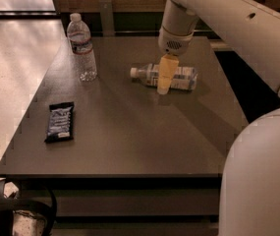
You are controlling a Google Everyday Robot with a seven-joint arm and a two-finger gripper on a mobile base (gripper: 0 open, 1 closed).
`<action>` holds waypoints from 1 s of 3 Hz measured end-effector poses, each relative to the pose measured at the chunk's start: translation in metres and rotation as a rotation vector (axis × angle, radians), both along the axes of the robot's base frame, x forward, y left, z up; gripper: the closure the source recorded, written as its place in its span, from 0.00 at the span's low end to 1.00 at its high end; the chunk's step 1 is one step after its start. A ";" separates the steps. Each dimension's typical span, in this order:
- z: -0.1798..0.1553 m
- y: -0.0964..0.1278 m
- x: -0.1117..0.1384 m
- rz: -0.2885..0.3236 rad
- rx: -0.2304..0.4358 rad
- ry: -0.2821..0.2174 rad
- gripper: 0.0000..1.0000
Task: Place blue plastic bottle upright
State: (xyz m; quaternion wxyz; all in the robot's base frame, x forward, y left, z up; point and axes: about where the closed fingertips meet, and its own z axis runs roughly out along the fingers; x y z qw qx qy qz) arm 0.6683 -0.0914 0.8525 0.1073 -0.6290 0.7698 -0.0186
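The blue plastic bottle (184,77) lies on its side on the dark table (129,146), right of centre toward the back. Its white cap points left and its pale label faces the camera. My gripper (164,77) hangs straight down from the white arm and sits across the middle of the bottle, its tan tip just above the tabletop on the near side. It hides part of the label.
A ribbed clear water bottle (82,48) stands upright at the back left. A dark snack bar (60,121) lies near the left edge. My white arm (262,181) fills the right side of the view. A dark bag (12,213) sits on the floor at the lower left.
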 end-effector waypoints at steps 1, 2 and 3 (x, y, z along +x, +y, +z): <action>-0.010 0.004 -0.001 0.001 0.033 0.026 0.00; -0.026 0.004 -0.006 -0.018 0.060 0.061 0.00; -0.038 0.006 -0.009 -0.027 0.070 0.085 0.16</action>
